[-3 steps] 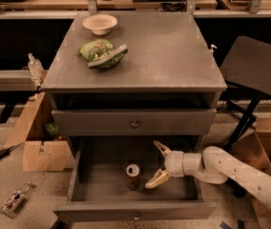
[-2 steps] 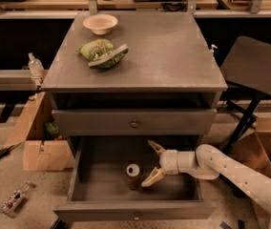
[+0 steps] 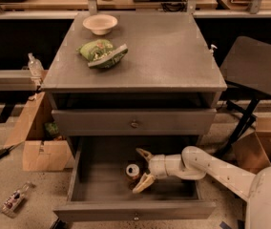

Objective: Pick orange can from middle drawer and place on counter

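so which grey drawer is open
The lower grey wooden drawer, holding the small orange can and the open gripper; the knobbed drawer above is shut.

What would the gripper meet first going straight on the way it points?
Most likely the orange can, upright in the open middle drawer: the gripper points at it from close by, jaws open. Depth is unclear.

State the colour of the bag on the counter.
The bag is green, camera view. The open end effector is by the orange can in the middle drawer.
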`<move>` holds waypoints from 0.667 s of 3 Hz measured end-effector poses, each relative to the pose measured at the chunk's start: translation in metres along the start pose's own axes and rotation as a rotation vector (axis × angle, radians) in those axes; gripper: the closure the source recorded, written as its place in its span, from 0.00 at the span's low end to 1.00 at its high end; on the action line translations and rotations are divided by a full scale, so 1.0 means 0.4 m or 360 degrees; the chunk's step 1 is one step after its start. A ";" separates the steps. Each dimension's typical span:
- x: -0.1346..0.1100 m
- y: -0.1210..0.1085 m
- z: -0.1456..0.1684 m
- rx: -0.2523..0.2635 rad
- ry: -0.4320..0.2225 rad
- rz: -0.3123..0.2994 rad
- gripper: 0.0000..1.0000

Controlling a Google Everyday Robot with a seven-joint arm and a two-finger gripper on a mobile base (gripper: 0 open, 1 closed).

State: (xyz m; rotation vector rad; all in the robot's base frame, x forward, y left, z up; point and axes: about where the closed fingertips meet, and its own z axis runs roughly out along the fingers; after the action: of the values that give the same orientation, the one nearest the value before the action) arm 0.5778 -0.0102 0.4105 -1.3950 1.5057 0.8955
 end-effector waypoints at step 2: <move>-0.023 0.069 0.057 -0.0132 0.0048 0.0131 0.55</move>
State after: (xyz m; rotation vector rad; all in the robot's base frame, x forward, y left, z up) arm 0.5532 0.0174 0.4095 -1.4201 1.5738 1.0020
